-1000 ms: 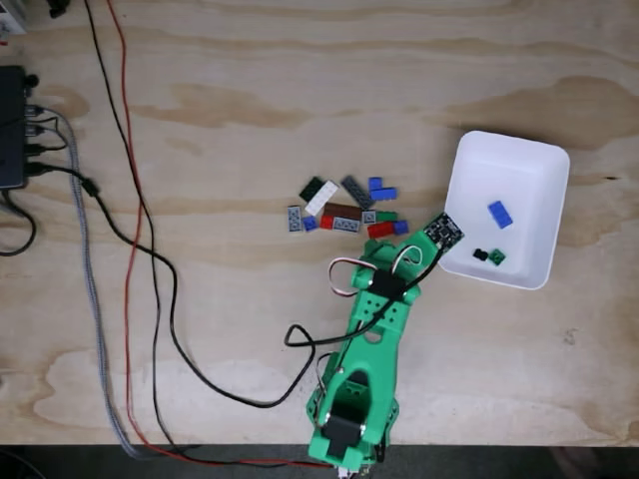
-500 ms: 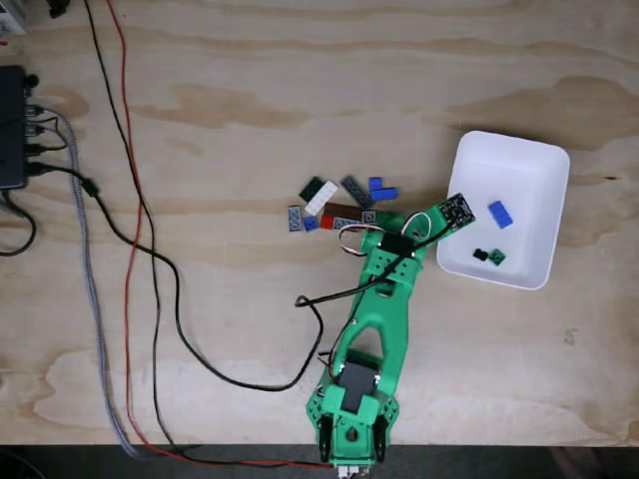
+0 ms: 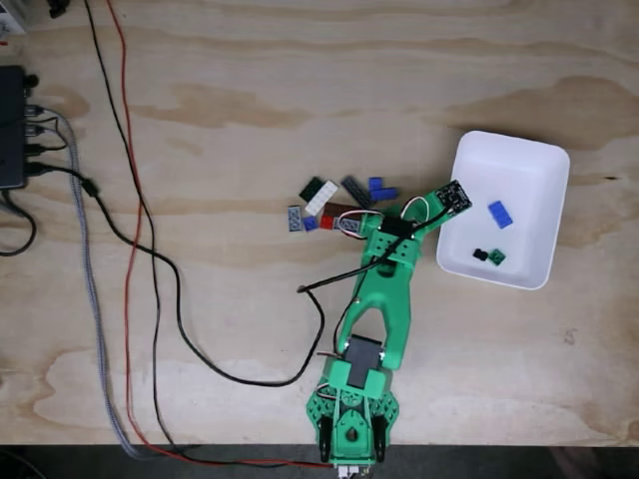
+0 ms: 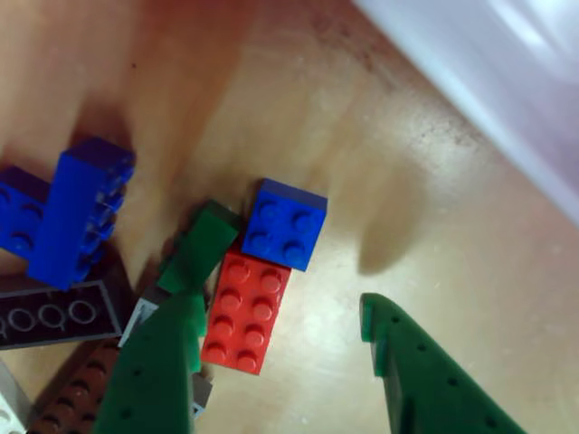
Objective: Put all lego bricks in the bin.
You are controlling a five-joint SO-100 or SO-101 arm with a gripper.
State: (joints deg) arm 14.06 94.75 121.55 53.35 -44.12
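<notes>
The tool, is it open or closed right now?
Open: the tool has a wide gap between its green fingers, with the red brick between them.

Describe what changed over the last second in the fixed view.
The arm stretched up the picture, carrying its gripper over the right end of the brick pile; it grips nothing. The three bricks in the bin and the cables stayed put.

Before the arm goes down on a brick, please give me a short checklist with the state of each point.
1. Tool open: ok, fingers apart.
2. Brick between the fingers: ok, the red brick lies in the gap, close to the left finger.
3. Neighbours clear: not ok, a green brick and a blue brick touch the red one.
4. Bin has room: ok, few bricks inside.
5. Tool height above the table: cannot tell.
</notes>
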